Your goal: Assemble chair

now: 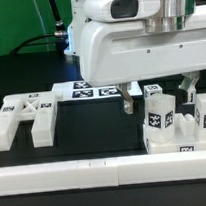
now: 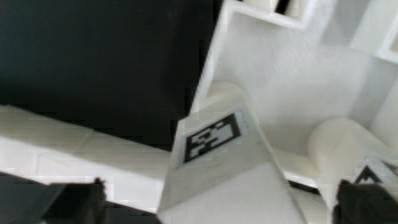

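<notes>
Black tabletop (image 1: 94, 137), green backdrop, white rail (image 1: 106, 169) in front | loose chair parts: flat pieces (image 1: 27, 117) at the exterior view's left, tagged blocks (image 1: 185, 127) at its right, two of them upright on one white base | arm (image 1: 116, 40) reaches straight down; gripper (image 1: 158, 95) straddles one upright block (image 1: 157, 117), jaws apart, seemingly not yet touching it.
</notes>
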Controlling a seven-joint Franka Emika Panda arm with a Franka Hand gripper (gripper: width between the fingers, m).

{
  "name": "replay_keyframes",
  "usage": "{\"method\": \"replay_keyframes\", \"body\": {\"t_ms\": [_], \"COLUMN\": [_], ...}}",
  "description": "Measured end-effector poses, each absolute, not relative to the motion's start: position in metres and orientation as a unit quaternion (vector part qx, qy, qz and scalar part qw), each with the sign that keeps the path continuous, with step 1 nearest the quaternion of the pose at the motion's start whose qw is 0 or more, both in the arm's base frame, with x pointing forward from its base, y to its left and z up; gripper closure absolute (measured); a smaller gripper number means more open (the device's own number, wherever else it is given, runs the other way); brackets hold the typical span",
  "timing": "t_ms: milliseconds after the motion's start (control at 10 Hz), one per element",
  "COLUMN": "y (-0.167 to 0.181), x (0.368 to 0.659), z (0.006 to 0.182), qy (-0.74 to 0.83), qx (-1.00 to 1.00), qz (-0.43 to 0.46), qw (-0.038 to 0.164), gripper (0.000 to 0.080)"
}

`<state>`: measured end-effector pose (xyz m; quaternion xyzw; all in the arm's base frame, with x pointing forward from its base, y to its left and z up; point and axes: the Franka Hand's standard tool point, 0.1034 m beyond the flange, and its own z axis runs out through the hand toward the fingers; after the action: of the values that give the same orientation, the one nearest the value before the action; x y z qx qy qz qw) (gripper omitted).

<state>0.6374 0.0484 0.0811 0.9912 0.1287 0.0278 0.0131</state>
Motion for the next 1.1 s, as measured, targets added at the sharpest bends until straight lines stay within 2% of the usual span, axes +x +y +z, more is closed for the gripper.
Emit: {"method": "replay_keyframes", "body": {"t_ms": [100,200,300,500,1100], "y": [0.0483,0.0484,0.0484,0.0488,0.0504], "x": [0.6374,0.6374,0.6373,0.6379,0.6376], "z": [0.0811,0.081,0.0809,0.0808,0.0793], "qy": [0.129,0.121,0.112,0.083,-0.253], "qx": [0.991,0.992,0.993,0.996,0.967], "qz": [0.028,0.028,0.028,0.028,0.029], "qw": [0.013,0.013,0.012,0.01,-0.006], "gripper": [0.0239,0.0422,0.0509,0.0509,0.0509]}}
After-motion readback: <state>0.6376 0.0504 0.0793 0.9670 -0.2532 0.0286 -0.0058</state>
